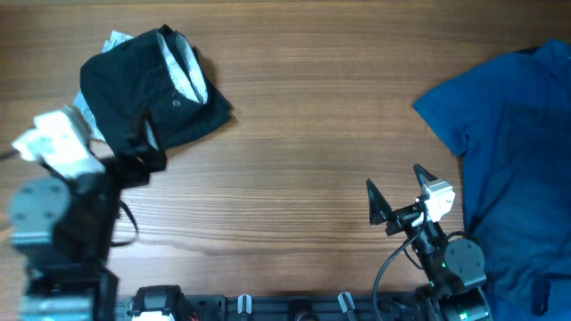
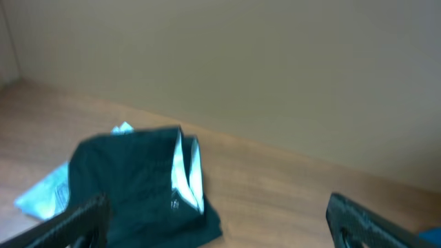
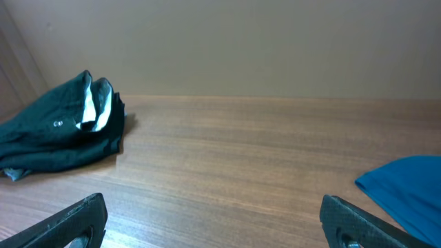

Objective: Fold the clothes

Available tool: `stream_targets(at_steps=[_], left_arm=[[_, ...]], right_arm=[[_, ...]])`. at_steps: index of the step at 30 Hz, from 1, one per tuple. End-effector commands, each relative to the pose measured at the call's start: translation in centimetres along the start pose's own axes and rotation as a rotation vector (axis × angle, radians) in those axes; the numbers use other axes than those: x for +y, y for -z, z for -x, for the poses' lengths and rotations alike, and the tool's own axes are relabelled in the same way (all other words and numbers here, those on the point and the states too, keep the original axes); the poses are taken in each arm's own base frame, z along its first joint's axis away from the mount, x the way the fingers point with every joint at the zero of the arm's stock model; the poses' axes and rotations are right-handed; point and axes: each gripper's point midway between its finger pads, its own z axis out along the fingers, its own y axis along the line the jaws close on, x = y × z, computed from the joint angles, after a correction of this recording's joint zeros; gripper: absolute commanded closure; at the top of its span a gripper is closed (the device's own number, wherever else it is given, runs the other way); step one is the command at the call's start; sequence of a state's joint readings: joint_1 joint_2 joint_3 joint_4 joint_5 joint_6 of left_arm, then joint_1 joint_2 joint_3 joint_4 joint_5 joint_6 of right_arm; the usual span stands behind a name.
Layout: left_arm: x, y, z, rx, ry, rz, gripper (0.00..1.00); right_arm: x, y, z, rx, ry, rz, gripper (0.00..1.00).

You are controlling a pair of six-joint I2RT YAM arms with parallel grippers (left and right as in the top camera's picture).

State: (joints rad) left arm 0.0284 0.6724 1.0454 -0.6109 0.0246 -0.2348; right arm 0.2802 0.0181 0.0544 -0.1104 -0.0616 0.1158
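Loosely bundled, the soft black fabric garment with pale grey lining (image 1: 147,89) lies at the tabletop's far-left corner. Limp and light, it is probably best pinched at a hem corner. The left gripper (image 2: 217,224) beside it and the right gripper (image 1: 399,189) near the right edge both have fingers spread apart.

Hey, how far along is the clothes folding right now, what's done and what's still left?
Done: the black garment lies in a compact folded bundle at the far left, with light-blue denim peeking from under it. In hand: nothing, since the left gripper and the right gripper are both open and empty. Left: the royal-blue garment sprawls unfolded at the right edge.
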Motion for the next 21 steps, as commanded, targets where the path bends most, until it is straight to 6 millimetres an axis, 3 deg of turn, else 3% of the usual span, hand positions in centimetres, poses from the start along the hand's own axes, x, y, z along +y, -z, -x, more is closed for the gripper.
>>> stream_targets(at_steps=[1,10,21], left_arm=[[1.6,-0.2,-5.5,0.006,0.007,-0.017,0.0],[4.5,1.2,-12.3,-0.129,0.011,-0.016,0.0],[6.4,-3.5,-18.8,-0.18,0.007,-0.069,0.0]], right_arm=[[-0.2,0.1,0.4,-0.018,-0.016,-0.011,0.0],[-0.2,0.1,0.4,-0.018,-0.016,-0.011,0.0],[-0.2,0.1,0.4,-0.018,-0.016,-0.011,0.0]])
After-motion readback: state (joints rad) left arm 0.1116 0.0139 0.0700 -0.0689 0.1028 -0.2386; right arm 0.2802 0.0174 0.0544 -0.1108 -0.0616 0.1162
